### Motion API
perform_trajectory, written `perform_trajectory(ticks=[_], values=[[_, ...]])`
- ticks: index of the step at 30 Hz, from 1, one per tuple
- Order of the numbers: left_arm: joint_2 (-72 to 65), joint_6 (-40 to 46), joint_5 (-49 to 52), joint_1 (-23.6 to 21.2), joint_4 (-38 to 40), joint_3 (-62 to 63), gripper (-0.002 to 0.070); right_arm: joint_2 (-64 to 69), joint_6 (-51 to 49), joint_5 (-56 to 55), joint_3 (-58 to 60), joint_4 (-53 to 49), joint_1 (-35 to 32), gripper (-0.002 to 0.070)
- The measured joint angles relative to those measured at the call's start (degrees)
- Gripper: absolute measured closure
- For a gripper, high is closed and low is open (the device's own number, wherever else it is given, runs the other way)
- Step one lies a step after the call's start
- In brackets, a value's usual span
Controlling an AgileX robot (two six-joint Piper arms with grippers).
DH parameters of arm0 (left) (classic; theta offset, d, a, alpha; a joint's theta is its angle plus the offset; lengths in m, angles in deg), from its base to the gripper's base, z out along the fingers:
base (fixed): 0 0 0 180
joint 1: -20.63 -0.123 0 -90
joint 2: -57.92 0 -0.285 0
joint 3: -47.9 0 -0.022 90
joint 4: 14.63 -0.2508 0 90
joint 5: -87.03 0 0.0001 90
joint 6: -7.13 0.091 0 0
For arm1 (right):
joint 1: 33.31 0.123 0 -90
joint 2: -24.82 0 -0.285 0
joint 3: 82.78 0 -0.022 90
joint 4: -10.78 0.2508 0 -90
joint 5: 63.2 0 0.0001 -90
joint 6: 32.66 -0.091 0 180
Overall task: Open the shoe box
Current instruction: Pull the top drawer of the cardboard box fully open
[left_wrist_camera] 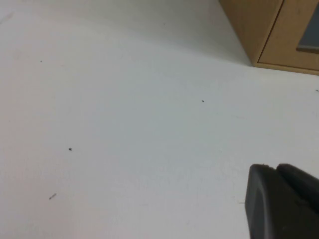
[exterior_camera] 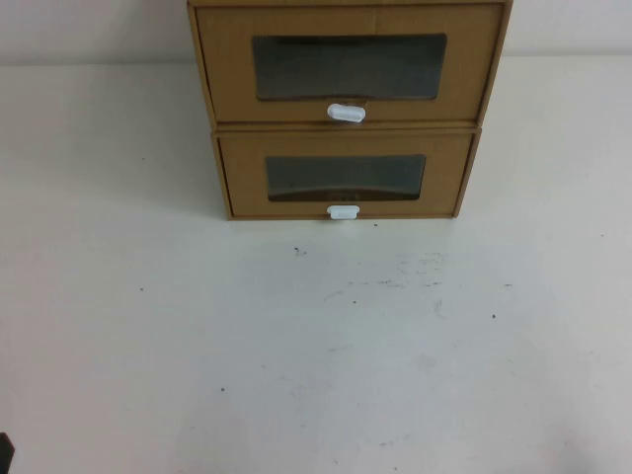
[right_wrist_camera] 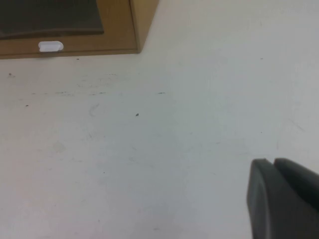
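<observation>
Two brown cardboard shoe boxes are stacked at the back of the table. The lower box (exterior_camera: 343, 175) has a dark window and a small white handle (exterior_camera: 343, 211); the upper box (exterior_camera: 351, 63) has its own white handle (exterior_camera: 346, 113). Both fronts are closed. My left gripper (left_wrist_camera: 273, 168) is shut with nothing in it, low over the table's left side, the lower box's corner (left_wrist_camera: 259, 30) well ahead of it. My right gripper (right_wrist_camera: 273, 161) is shut and empty, back from the lower box (right_wrist_camera: 75, 30), whose handle (right_wrist_camera: 50, 47) shows in that view.
The white table (exterior_camera: 316, 346) stretches in front of the boxes, marked with small dark specks and faint scuffs (exterior_camera: 415, 276). A dark bit of the left arm shows at the near left corner (exterior_camera: 5, 452).
</observation>
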Motion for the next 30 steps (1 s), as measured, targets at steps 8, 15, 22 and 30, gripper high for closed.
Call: perform_trajectory(ticks=[8,15,22,30], values=[[0.00,0.00,0.00,0.00,0.00,0.00,0.0679,0.00,0.00,0.00,0.00,0.00,0.00,0.0694],[0.00,-1.86,-0.37,0.00,5.92,0.00,0.0679,0.00,0.00,-0.05,0.00,0.00,0.00,0.0694],[0.00,-7.95,-5.71,0.00,25.98,0.00,0.0679,0.00,0.00,-0.05,0.00,0.00,0.00,0.0694],[0.00,-7.97,-8.58,0.00,27.49,0.00,0.0679,0.00,0.00,-0.05,0.00,0.00,0.00,0.0694]])
